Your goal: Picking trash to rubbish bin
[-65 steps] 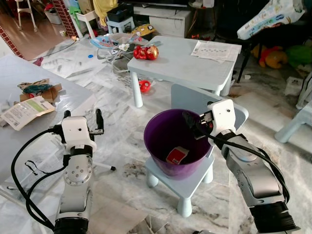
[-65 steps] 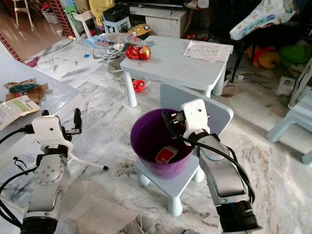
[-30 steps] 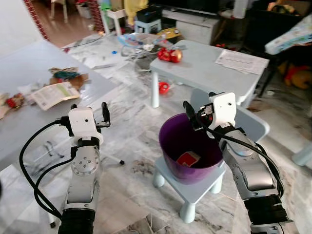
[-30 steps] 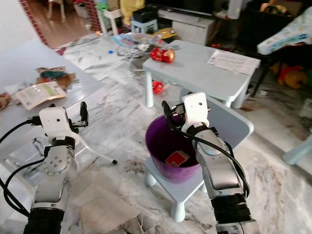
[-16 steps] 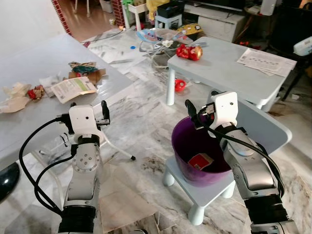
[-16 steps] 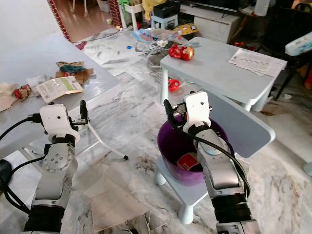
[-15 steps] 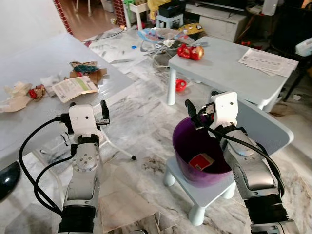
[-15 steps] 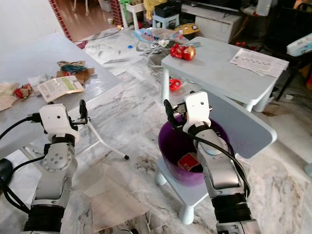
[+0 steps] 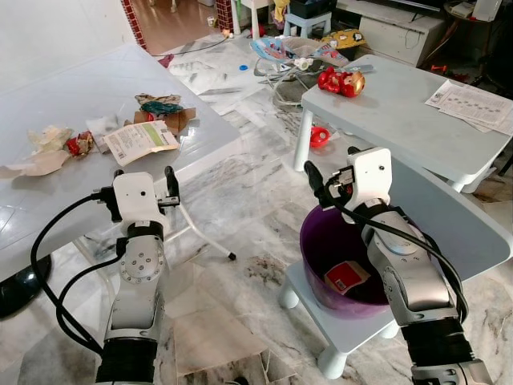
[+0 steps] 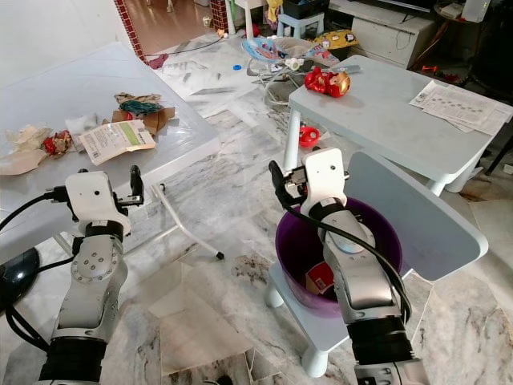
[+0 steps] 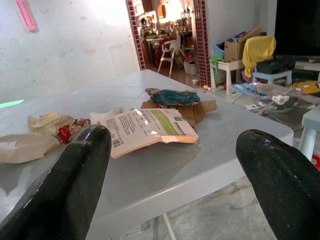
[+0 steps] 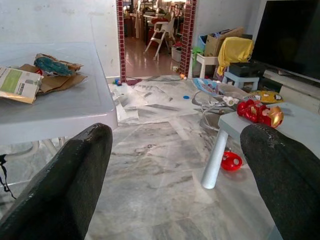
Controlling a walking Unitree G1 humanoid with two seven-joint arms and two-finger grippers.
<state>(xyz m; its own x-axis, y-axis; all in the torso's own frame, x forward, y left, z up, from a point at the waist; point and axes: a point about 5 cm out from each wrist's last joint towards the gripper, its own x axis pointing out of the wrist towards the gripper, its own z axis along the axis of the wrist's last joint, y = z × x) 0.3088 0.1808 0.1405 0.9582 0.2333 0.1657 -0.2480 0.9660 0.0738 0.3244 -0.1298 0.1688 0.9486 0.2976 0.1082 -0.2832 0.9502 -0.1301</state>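
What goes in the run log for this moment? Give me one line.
left gripper: open, empty, facing trash on white table | right gripper: open, empty, above purple bin | bin: red packet inside, on small chair

The bin (image 9: 321, 241) stands on a small chair (image 9: 449, 233) with a packet (image 9: 346, 277) inside. Trash (image 9: 140, 140) lies near the big table's (image 9: 96, 88) right edge, to the left.
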